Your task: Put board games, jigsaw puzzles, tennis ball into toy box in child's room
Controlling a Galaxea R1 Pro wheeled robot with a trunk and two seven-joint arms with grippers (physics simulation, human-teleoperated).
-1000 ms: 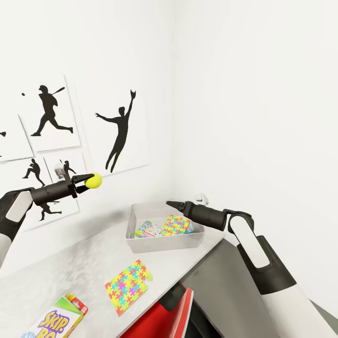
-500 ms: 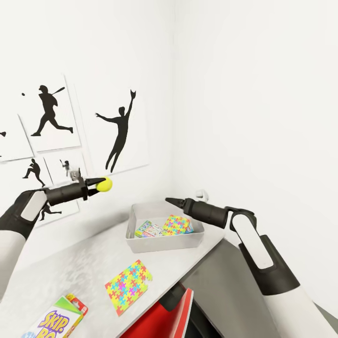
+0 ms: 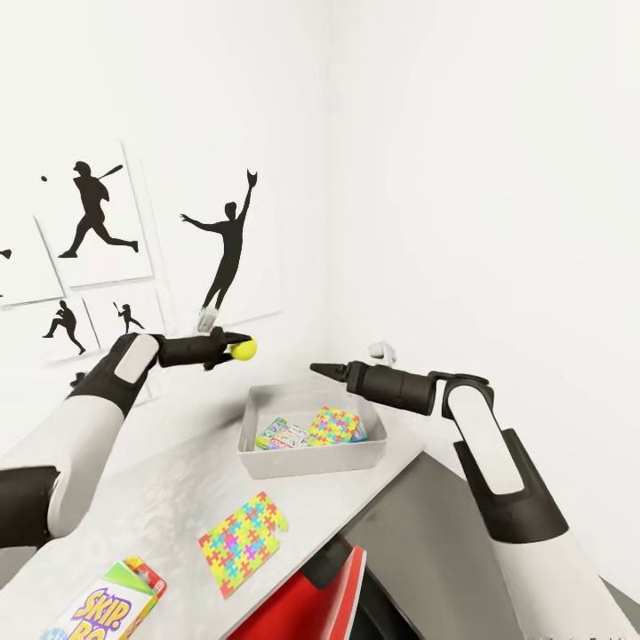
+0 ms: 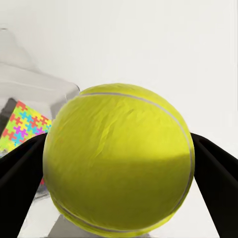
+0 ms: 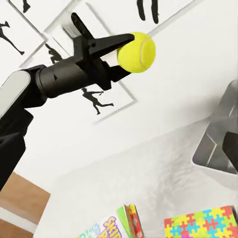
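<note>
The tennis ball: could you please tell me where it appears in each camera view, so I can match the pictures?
Head view: tennis ball left of centre, in the left gripper, above the toy box.
Left wrist view: ball at the centre, between the fingers.
Right wrist view: ball near the top.
Shared landmark: the toy box.

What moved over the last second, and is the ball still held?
The left gripper carried the ball rightward toward the toy box, still clamped on it. The right gripper barely shifted. The puzzle and Skip-Bo box on the table stayed put.
</note>
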